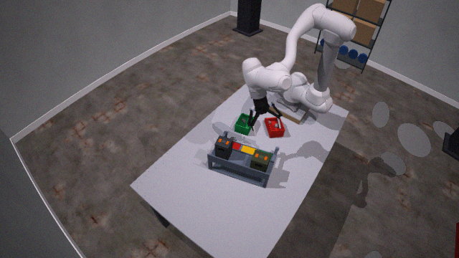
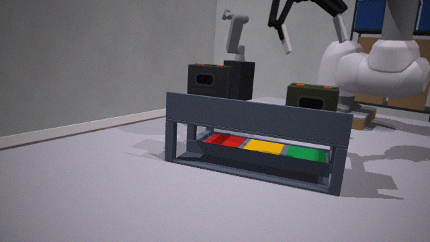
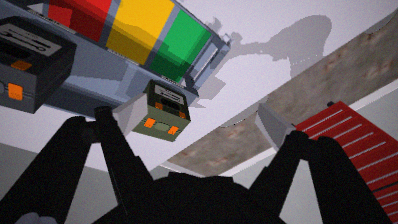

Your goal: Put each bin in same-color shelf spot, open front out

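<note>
Grey walls and a brown, mottled floor point(image 1: 118, 89) surrounded the pale table point(image 1: 186, 183) point(image 2: 101, 202) point(image 3: 250, 25) beneath me. On the dark grey case point(image 1: 224, 147) point(image 2: 209, 81) point(image 3: 17, 80) I saw a pale label point(image 3: 32, 40) with tool outlines; the olive case point(image 1: 260, 160) point(image 2: 312, 95) point(image 3: 162, 117) bore a smaller label point(image 3: 169, 95). Any lettering on either was too small for me to read.

I counted two cases, each with two orange latches, standing apart on top of one blue-grey shelf point(image 1: 237, 168) point(image 2: 259, 114) point(image 3: 95, 75). Lower on it lay three colored marks in a row: red point(image 1: 236, 145) point(image 2: 225, 140) point(image 3: 90, 20), yellow point(image 1: 248, 150) point(image 2: 263, 146) point(image 3: 140, 25) and green point(image 1: 266, 153) point(image 2: 306, 153) point(image 3: 180, 47), the yellow one between the others.

Two bins stood on the table, both off the shelf, on the side toward my arm's base: one green bin point(image 1: 241, 130) and one red bin point(image 1: 276, 134), a gap between them. Both had grey parts inside, too small for me to count. My gripper point(image 1: 266, 123) point(image 2: 314, 42) point(image 3: 202, 108) hung above the table near the bins, its two fingers spread wide, nothing between them.
</note>
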